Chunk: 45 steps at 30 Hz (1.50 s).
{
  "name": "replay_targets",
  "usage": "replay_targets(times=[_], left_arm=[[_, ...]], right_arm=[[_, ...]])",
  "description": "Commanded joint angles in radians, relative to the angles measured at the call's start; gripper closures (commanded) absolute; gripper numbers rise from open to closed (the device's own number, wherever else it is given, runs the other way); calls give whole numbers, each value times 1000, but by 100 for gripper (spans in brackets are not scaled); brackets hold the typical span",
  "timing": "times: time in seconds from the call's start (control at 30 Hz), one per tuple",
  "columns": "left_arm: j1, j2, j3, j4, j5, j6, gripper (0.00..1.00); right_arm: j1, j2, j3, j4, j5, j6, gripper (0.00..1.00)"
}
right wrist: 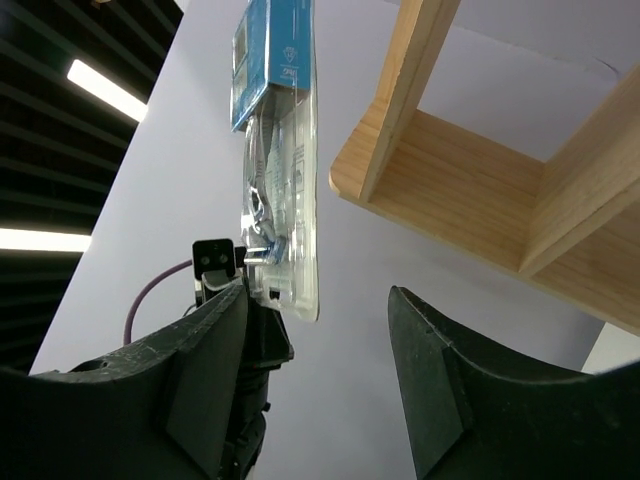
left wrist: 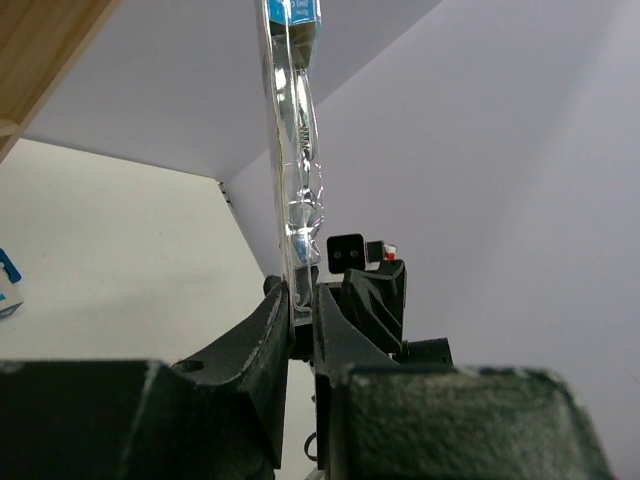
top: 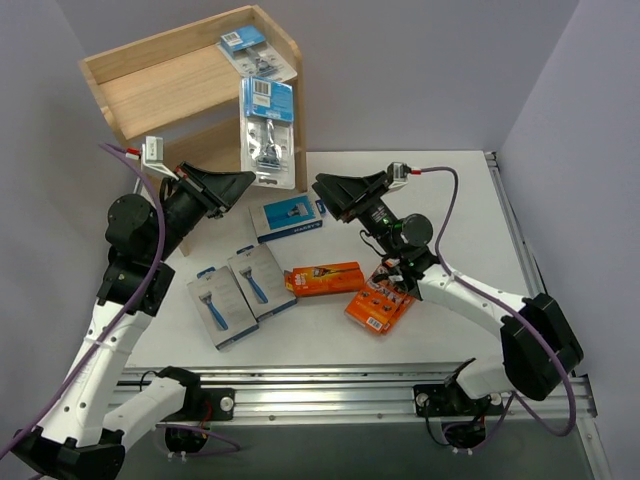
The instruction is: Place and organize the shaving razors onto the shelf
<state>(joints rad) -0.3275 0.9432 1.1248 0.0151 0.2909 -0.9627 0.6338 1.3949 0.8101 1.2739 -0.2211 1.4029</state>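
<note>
A clear blister razor pack [top: 268, 130] with a blue header stands upright in front of the wooden shelf [top: 160, 85]. My left gripper [top: 248, 181] is shut on its lower edge; the left wrist view shows the pack [left wrist: 298, 150] edge-on, pinched between the jaws [left wrist: 302, 295]. My right gripper [top: 320, 188] is open just right of the pack and apart from it. In the right wrist view the pack [right wrist: 280, 150] hangs left of the gap [right wrist: 318, 310], beside the shelf [right wrist: 470, 190]. Another blister pack [top: 250, 50] lies on the shelf top.
On the table lie two grey-and-blue razor boxes [top: 222, 308] [top: 260, 280], a blue box [top: 288, 218] near the shelf foot, and two orange boxes [top: 324, 278] [top: 380, 305] under the right arm. The table's metal rail [top: 330, 390] runs along the near edge.
</note>
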Motion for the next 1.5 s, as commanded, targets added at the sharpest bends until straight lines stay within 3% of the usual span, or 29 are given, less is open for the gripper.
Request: replay_targets(times=[0.0, 0.17, 0.37, 0.57, 0.97, 1.47], left_arm=[[18, 28, 110, 39, -22, -19, 98], [28, 101, 220, 65, -79, -18, 98], [41, 216, 332, 132, -194, -19, 98], [41, 339, 391, 235, -287, -123, 98], [12, 538, 500, 324, -432, -245, 98], [8, 650, 506, 374, -446, -418, 98]], right_arm=[[-28, -86, -35, 555, 2, 8, 46], [-74, -177, -114, 492, -32, -19, 43], [-123, -380, -222, 282, -70, -93, 42], [-144, -535, -298, 107, -92, -134, 38], [-157, -807, -488, -85, -87, -156, 38], [-161, -824, -517, -151, -113, -185, 36]])
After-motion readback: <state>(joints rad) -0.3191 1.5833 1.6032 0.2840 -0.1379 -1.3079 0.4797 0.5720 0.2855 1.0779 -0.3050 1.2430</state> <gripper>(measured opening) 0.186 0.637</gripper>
